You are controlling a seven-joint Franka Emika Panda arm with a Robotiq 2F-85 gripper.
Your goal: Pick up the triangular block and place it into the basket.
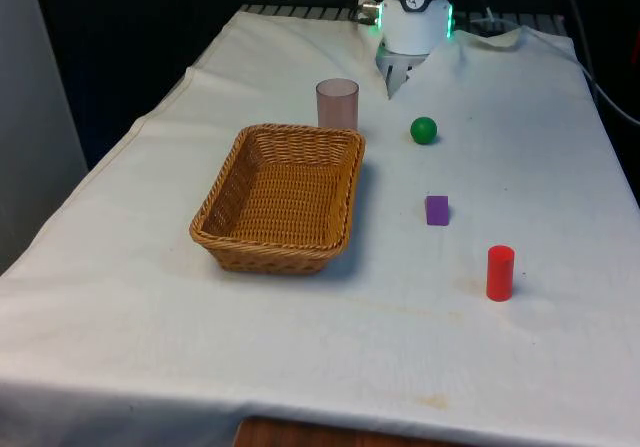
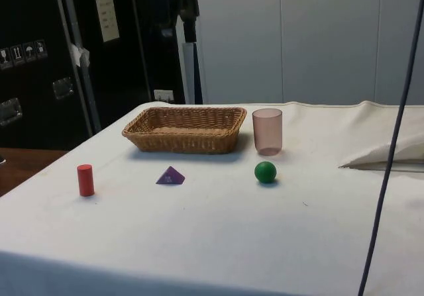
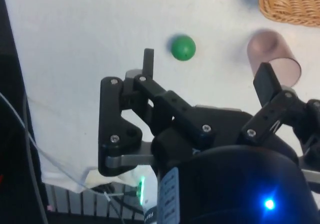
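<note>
Your gripper (image 3: 207,66) hangs at the table's far end with fingers spread wide, holding nothing, above the cloth near the green ball (image 1: 424,130) and pink cup (image 1: 337,103). The purple triangular block (image 1: 437,210) lies on the cloth, right of the wicker basket (image 1: 238,242), between the ball and red cylinder (image 1: 500,273).

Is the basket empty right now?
Empty. The basket shows bare wicker inside, and the purple block sits on the cloth beside it.
</note>
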